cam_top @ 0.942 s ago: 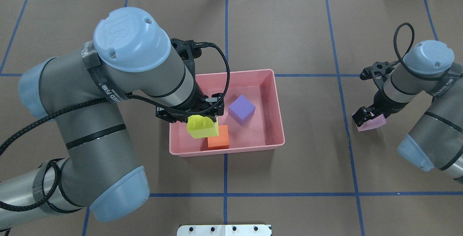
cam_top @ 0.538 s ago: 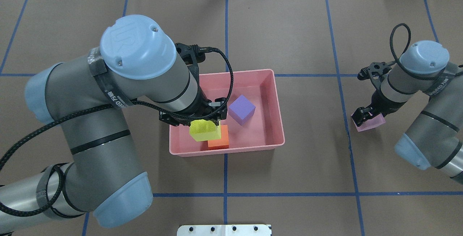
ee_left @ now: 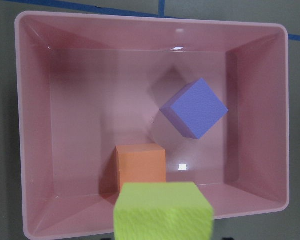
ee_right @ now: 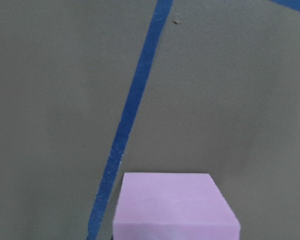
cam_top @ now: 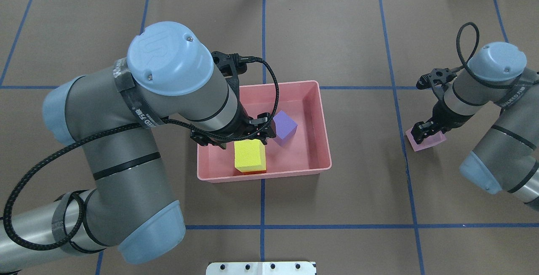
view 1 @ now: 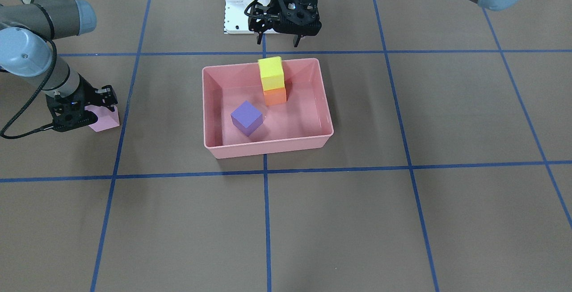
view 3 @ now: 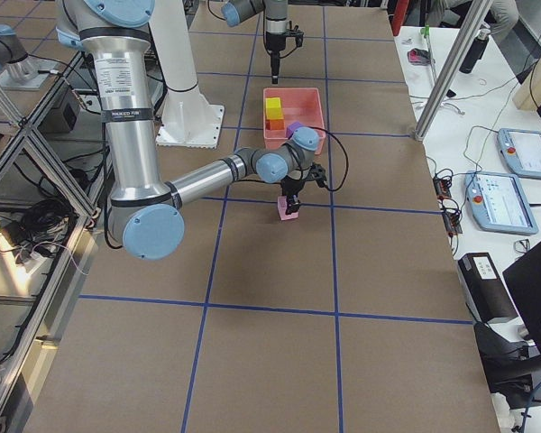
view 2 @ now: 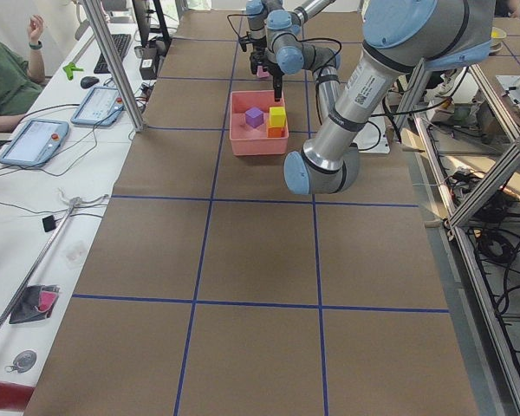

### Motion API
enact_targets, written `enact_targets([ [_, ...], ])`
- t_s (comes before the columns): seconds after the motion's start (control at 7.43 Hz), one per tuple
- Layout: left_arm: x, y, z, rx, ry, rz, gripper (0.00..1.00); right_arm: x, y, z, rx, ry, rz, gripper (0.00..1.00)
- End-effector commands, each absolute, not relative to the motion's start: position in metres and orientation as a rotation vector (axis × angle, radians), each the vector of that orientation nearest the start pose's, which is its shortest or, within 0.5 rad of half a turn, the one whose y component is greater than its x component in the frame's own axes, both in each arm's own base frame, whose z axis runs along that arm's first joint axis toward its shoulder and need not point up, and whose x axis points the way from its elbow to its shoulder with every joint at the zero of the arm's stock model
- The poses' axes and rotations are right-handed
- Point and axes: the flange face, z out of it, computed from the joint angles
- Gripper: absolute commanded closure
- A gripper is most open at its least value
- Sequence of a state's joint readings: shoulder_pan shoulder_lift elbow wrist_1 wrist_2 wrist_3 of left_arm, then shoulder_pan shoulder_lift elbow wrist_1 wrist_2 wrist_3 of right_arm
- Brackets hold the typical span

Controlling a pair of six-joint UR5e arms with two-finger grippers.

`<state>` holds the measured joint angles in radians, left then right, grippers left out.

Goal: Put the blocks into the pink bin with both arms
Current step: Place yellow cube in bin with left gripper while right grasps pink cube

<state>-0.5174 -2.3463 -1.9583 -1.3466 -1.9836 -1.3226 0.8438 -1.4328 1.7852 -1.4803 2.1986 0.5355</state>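
Note:
The pink bin (view 1: 268,150) sits mid-table, also in the overhead view (cam_top: 325,132) and the left wrist view (ee_left: 19,125). In it the yellow block (view 1: 271,73) is falling toward the orange block (view 1: 275,96), and the purple block (view 1: 246,118) lies apart from them. From overhead the yellow block (cam_top: 250,156) hides almost all of the orange one, next to the purple block (cam_top: 285,128). My left gripper (view 1: 277,39) is open and empty above the yellow block. My right gripper (cam_top: 422,134) is shut on the light pink block (cam_top: 426,141), (view 1: 105,120), low at the table, right of the bin.
The white base stand (view 1: 237,10) lies behind the bin on the robot's side. Blue tape lines (cam_top: 262,226) grid the brown table cover. Side tables with tablets, a seated person (view 2: 4,78) and metal posts (view 3: 442,72) flank the far edge.
My left gripper has let go of the yellow block, which is now falling toward the orange block, and the arm has shifted right. My right gripper with the pink block has barely moved.

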Motion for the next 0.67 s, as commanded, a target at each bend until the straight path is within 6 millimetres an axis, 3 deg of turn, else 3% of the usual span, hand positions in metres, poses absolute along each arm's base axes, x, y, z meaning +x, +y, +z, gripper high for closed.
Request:
enact_targets([
  [0.0, 0.463, -0.371, 0.081, -0.007, 0.997, -0.052, 0.01, -0.289, -0.473, 0.456, -0.008, -0.813, -0.294, 1.00],
  [0.27, 0.461, -0.373, 0.081, -0.002, 0.997, -0.050, 0.01, -0.271, -0.477, 0.426, 0.007, -0.893, -0.290, 1.00],
  [0.4, 0.450, -0.380, 0.079, 0.042, 1.000, -0.004, 0.01, -0.265, -0.491, 0.393, 0.009, -0.951, -0.277, 1.00],
  [0.54, 0.428, -0.403, 0.085, 0.091, 0.985, 0.019, 0.01, -0.267, -0.503, 0.349, 0.002, -0.973, -0.272, 1.00],
])
